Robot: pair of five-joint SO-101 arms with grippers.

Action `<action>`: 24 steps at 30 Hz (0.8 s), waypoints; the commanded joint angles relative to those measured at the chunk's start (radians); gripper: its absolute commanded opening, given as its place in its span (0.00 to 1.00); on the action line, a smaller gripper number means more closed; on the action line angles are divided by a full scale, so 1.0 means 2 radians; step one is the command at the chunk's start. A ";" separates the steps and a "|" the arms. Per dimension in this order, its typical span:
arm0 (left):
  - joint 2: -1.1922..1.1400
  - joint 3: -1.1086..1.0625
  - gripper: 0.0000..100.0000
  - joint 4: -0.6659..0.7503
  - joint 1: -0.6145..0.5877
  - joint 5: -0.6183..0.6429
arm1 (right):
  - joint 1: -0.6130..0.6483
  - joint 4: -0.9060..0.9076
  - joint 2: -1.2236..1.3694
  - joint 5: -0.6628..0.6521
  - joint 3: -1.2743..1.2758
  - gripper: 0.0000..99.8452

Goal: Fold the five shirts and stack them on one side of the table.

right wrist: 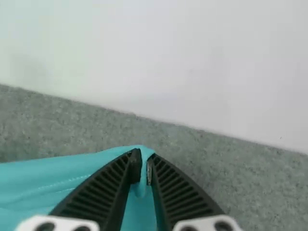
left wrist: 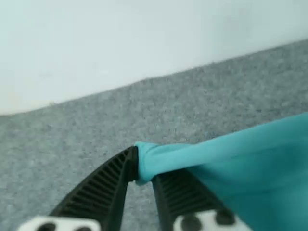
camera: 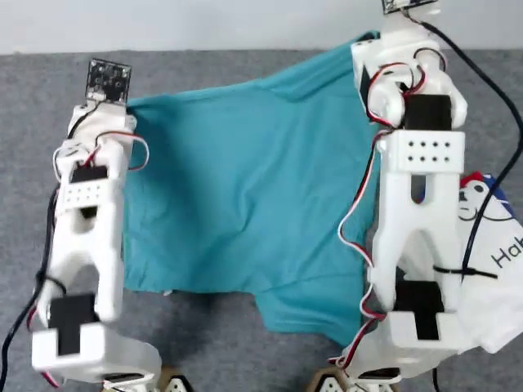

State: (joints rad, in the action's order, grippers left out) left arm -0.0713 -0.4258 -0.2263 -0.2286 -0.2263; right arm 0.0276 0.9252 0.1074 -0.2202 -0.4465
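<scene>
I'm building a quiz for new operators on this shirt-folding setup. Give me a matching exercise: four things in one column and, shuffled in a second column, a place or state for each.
Things:
1. teal shirt
2. white shirt
3. left pincer
4. table

Places or states:
A. grey and fuzzy
B. shut on a cloth corner
C. spread out in the middle
D. off to one side, partly hidden by an arm

Pairs: 1-C, 2-D, 3-B, 4-A

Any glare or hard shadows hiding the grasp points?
High view: even light, no hard shadows on the teal shirt. Left wrist view: no glare, left gripper pinching the shirt edge, evenly lit. Right wrist view: same for right gripper.
</scene>
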 commanded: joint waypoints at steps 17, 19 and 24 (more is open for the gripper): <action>-0.292 0.371 0.01 -0.163 0.018 -0.005 | -0.033 0.040 0.102 -0.025 -0.065 0.01; -0.291 0.396 0.01 -0.212 0.015 -0.005 | -0.033 0.077 0.102 -0.025 -0.067 0.01; -0.292 0.463 0.01 -0.351 -0.006 -0.005 | -0.032 0.179 0.101 -0.025 -0.068 0.01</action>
State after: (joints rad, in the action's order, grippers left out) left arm -0.6667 0.3966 -0.7818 -0.2041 -0.2294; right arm -0.0138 1.1799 0.3284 -0.2601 -0.5340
